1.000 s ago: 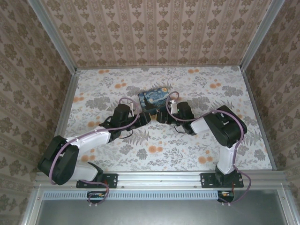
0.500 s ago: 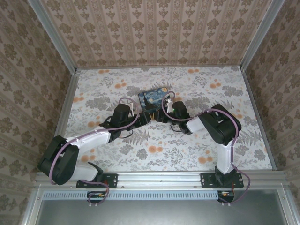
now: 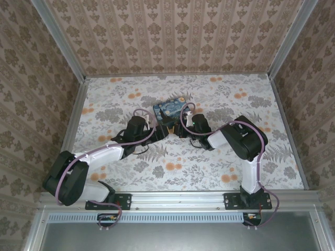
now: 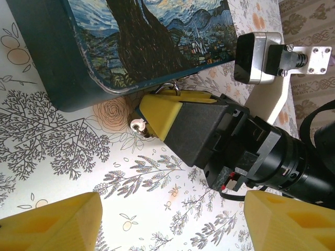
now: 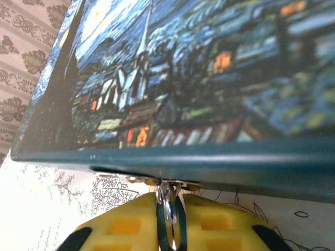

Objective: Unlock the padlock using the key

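Shifted leftward toward the painted box (image 3: 170,110), the right pincer (image 4: 154,111) is closed on the padlock (image 4: 138,125); the left pincer (image 4: 172,214) is held wide open.

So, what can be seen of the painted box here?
The box is a flat rectangular case. Its lid is printed with a Starry Night painting and its sides are dark teal with rounded corners. It lies flat and shut on the floral table. The padlock hangs from a small catch under the front lip, its shackle pinched by the right gripper. The open left gripper hovers nearby, not touching.
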Action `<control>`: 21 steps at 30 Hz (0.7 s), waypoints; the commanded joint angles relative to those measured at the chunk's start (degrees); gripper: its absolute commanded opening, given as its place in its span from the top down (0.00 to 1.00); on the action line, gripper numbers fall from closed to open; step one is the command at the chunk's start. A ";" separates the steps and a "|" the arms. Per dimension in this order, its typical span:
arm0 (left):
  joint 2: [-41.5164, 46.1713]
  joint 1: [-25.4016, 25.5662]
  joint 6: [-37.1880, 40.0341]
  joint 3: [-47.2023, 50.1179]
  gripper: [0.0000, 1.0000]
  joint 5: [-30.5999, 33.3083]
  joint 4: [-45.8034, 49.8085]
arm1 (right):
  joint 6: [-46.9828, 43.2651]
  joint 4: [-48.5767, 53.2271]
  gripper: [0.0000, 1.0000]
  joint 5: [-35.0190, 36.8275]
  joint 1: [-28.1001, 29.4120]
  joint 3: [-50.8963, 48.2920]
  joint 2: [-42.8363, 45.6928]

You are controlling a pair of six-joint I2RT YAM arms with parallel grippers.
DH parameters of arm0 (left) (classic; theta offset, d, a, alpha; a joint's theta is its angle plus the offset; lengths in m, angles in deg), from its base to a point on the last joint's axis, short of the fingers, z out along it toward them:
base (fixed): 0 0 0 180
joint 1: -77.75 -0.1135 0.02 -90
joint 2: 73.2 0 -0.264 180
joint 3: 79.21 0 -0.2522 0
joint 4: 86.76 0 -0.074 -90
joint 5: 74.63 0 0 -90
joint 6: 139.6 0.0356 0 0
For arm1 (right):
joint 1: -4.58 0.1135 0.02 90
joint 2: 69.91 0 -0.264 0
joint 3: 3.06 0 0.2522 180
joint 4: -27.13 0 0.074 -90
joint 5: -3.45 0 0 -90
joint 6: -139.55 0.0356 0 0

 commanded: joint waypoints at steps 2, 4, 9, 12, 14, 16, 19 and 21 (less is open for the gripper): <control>-1.03 0.09 -0.49 0.53 0.27 -1.15 -0.83 | 1.90 3.74 0.98 -2.06 0.31 -1.80 -1.19; -1.47 0.13 -0.15 0.59 0.27 -1.33 -0.85 | 2.30 3.99 1.00 -2.95 0.11 -1.77 -0.24; -3.38 0.09 1.36 1.11 0.28 -3.88 -4.27 | 3.42 6.18 1.00 -6.84 -0.48 -1.11 2.51; -5.15 0.09 1.81 1.57 0.32 -5.85 -7.94 | 4.94 6.34 1.00 -9.96 -1.01 -0.58 3.28; -6.19 0.18 1.81 1.96 0.35 -6.79 -10.61 | 6.45 5.54 1.00 -12.19 -1.37 -0.40 3.33; -7.13 0.17 1.63 2.34 0.39 -7.62 -13.21 | 8.29 4.08 1.00 -14.06 -1.78 -0.43 3.19; -8.39 0.29 1.33 3.05 0.41 -8.19 -15.88 | 10.96 1.50 1.00 -16.13 -2.42 -0.52 2.71; -9.20 0.33 1.12 3.54 0.42 -8.26 -16.98 | 12.71 -0.21 1.00 -16.99 -2.83 -0.74 2.42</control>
